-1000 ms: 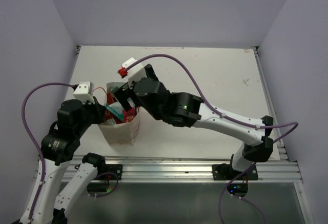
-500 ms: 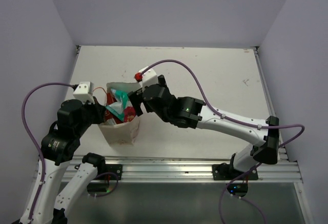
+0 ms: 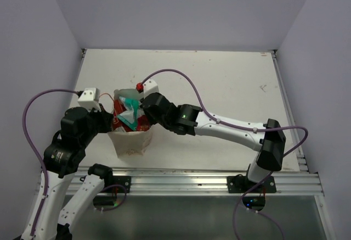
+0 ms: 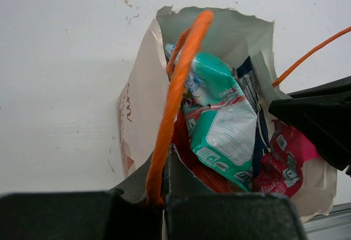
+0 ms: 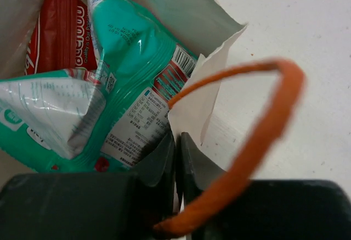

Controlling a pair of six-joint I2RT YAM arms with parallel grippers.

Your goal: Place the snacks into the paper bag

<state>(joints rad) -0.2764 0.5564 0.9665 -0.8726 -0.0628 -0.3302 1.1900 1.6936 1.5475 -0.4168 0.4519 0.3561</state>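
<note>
Bag (image 3: 130,141) stood upright, mouth up, long axis vertical. Left gripper (image 4: 164,196) was shut on its near rim and handle (image 4: 175,97). Right gripper (image 5: 177,157) was near-shut on the opposite rim, seemingly pinching paper, though the view was cramped. Teal packet (image 4: 225,130) sat inside the bag, on end, tip below the rim. Best done gently: draw the rims apart evenly, without tearing, so the packets settle lower.

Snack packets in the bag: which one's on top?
The teal-and-white packet. It lies uppermost at the mouth of the paper bag; the red packet shows beneath it, the pink packet beside it.
</note>
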